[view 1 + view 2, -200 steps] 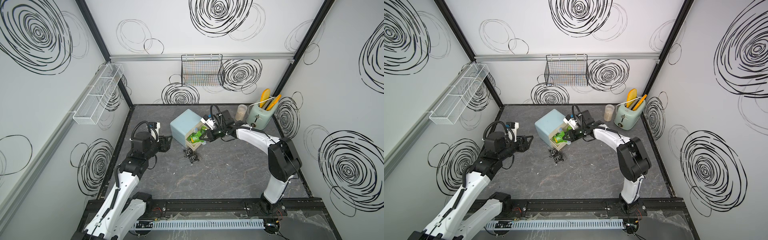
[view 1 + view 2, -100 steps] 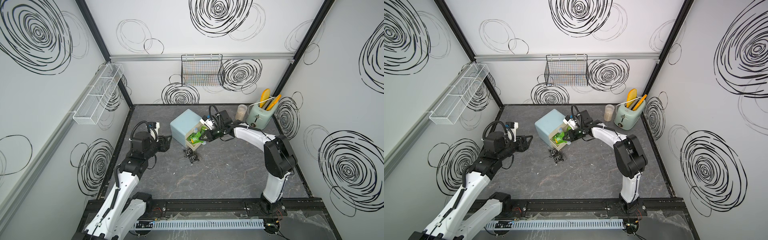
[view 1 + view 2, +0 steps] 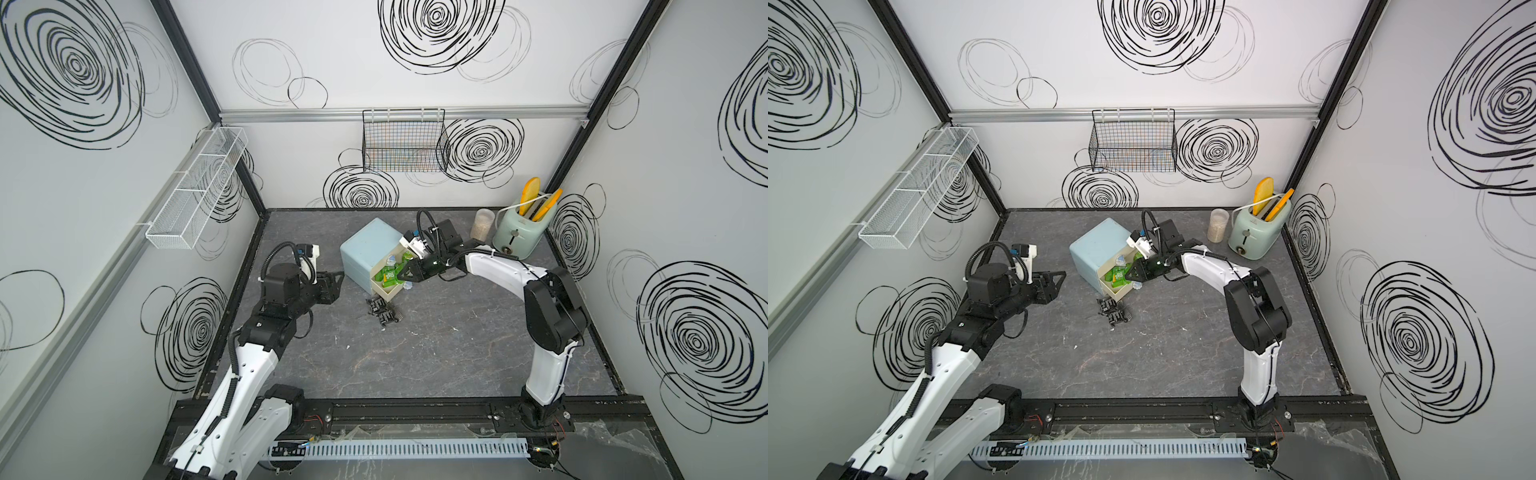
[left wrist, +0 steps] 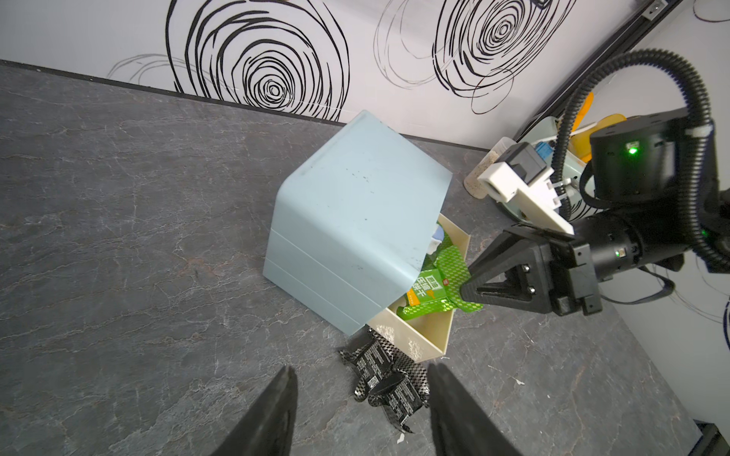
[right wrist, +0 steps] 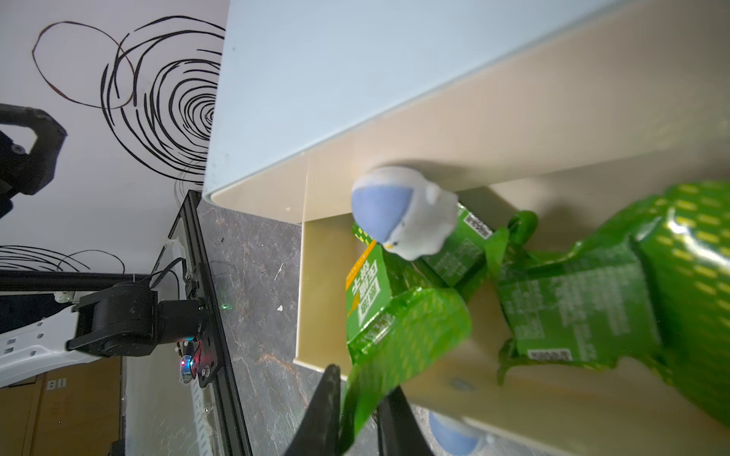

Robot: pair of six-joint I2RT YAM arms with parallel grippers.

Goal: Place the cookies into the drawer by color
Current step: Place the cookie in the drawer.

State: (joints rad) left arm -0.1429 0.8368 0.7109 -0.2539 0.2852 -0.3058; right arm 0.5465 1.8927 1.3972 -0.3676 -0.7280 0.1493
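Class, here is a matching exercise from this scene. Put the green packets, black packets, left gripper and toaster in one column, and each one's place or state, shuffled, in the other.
1. green packets
2. black packets
3. left gripper
4. toaster

A. on the table, beside the drawer
B. open, holding nothing
C. yellow slices standing in it
D. in the open drawer

Pairs: 1-D, 2-A, 3-B, 4-C
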